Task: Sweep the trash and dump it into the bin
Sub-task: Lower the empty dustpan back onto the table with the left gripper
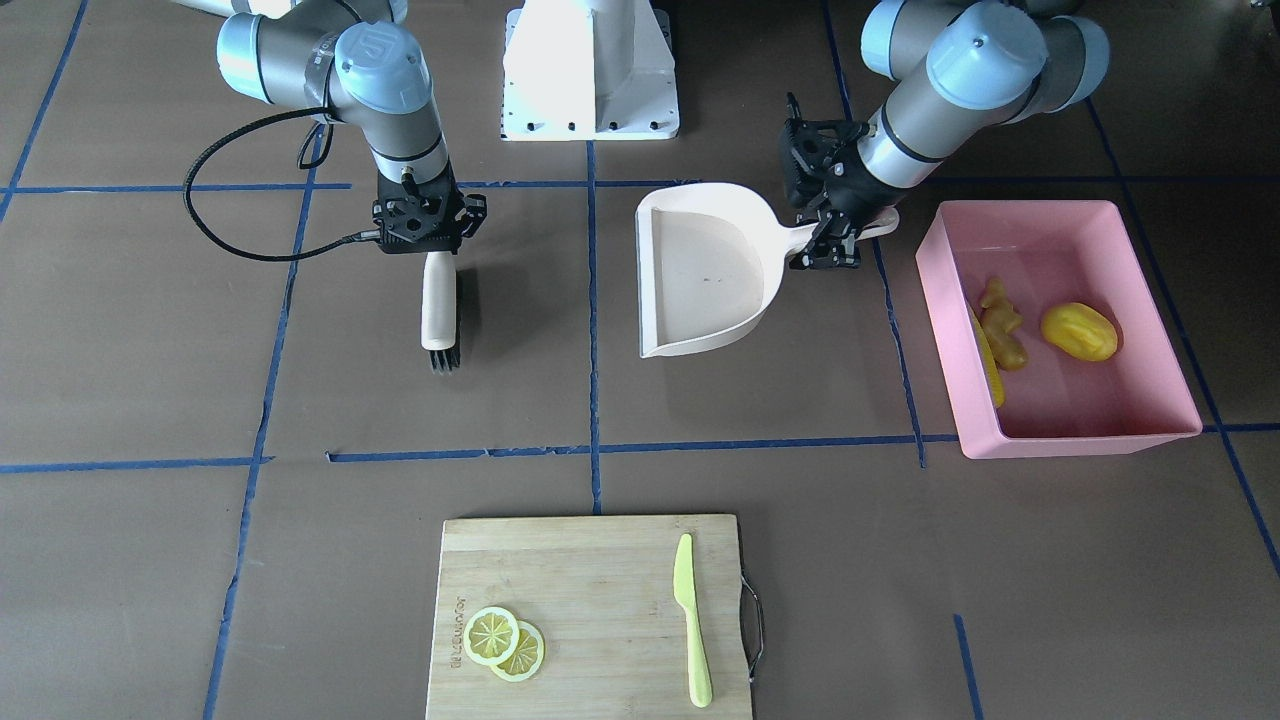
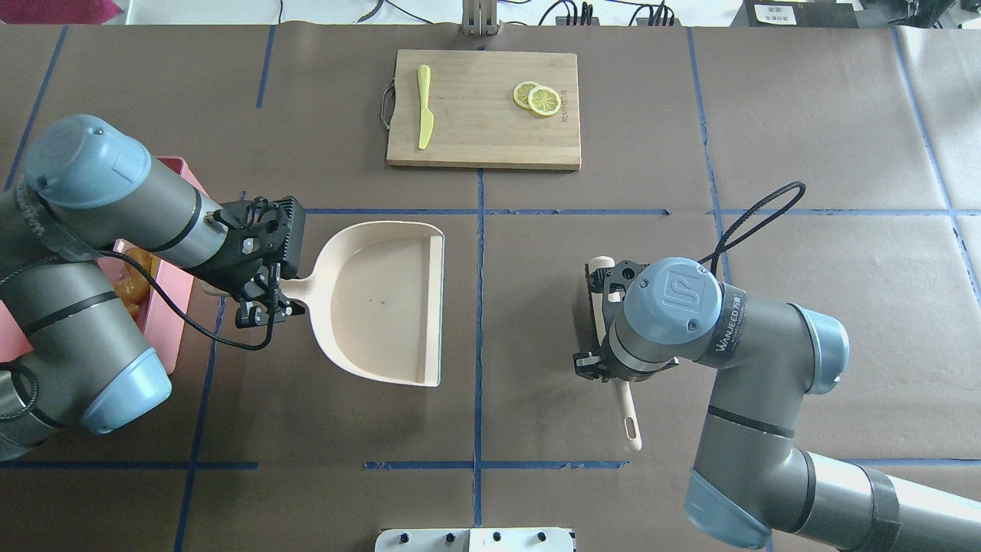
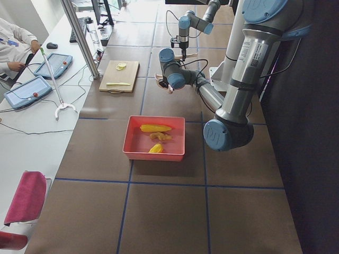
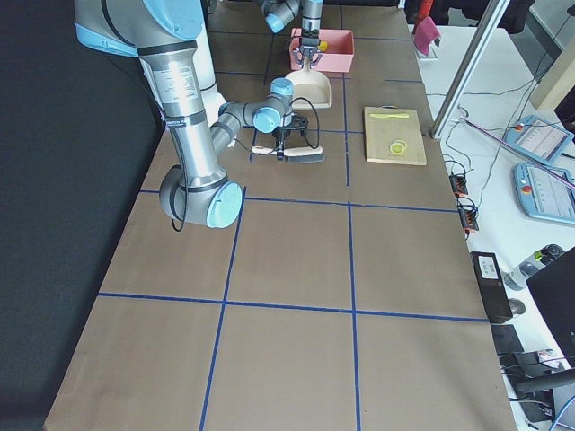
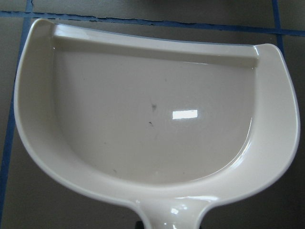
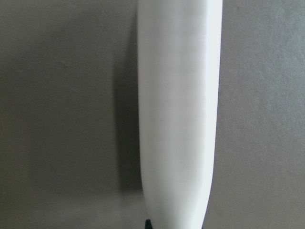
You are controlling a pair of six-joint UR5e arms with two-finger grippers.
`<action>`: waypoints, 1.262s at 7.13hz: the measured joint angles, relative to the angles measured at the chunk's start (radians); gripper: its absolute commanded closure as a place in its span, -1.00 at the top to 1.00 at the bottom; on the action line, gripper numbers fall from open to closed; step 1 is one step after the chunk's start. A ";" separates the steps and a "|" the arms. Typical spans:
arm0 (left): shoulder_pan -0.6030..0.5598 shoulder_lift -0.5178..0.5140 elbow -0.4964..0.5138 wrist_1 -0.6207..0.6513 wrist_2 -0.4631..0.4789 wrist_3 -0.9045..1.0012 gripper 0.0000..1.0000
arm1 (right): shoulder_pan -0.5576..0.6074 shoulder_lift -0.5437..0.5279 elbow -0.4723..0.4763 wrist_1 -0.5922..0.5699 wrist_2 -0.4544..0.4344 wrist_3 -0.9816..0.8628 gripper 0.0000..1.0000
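The pink bin (image 1: pixel 1085 443) stands on the table beside my left arm. Inside it lie the trash pieces: a corn cob (image 1: pixel 990 362) along the wall, a tan ginger root (image 1: pixel 1003 325) and a yellow oval lump (image 1: pixel 1078 331). My left gripper (image 1: pixel 830 245) is shut on the handle of the cream dustpan (image 1: pixel 700 270), whose tray is empty and sits level next to the bin. My right gripper (image 1: pixel 430 235) is shut on the white brush (image 1: pixel 438 305), which hangs low over the table with its dark bristles (image 1: pixel 445 358) pointing down.
A wooden cutting board (image 1: pixel 590 590) lies at the far side of the table, carrying two lemon slices (image 1: pixel 505 640) and a lime-green knife (image 1: pixel 692 620). The white robot base (image 1: pixel 590 70) stands between the arms. A person (image 3: pixel 10 45) sits beyond the table.
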 measured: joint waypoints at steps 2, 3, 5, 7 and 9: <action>0.067 -0.020 0.064 -0.082 0.069 -0.064 -0.55 | 0.000 0.000 0.001 0.000 0.000 0.005 -1.00; 0.092 -0.024 0.076 -0.090 0.088 -0.073 -0.53 | 0.000 0.000 0.002 0.000 0.000 0.007 -1.00; 0.121 -0.038 0.096 -0.094 0.100 -0.078 -0.42 | 0.001 -0.001 0.002 0.000 0.000 0.010 -1.00; 0.127 -0.057 0.119 -0.095 0.100 -0.078 0.43 | 0.000 -0.001 0.004 0.000 0.000 0.015 -1.00; 0.127 -0.063 0.121 -0.094 0.101 -0.075 1.00 | 0.000 0.000 0.004 0.000 0.000 0.015 -1.00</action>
